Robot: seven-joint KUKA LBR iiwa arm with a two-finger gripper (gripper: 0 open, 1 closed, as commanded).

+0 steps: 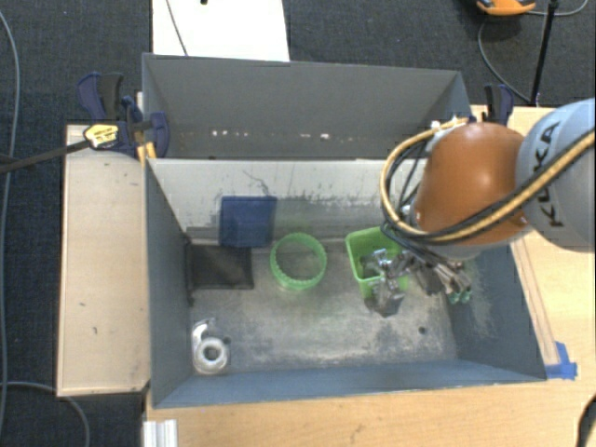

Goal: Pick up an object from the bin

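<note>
My gripper [387, 285] is low in the right half of the bin, under the arm's orange cover. It is at the near edge of a bright green square cup [365, 250], which lies partly hidden beneath it. A green open ring [298, 261] lies just left of the cup, apart from the gripper. A small green piece [460, 296] shows to the gripper's right, beside the bin's right wall.
A dark blue box [247, 221] stands against the back wall at the left, with a flat black block [219, 268] in front of it. A small silver and white thing [209, 350] lies in the near left corner.
</note>
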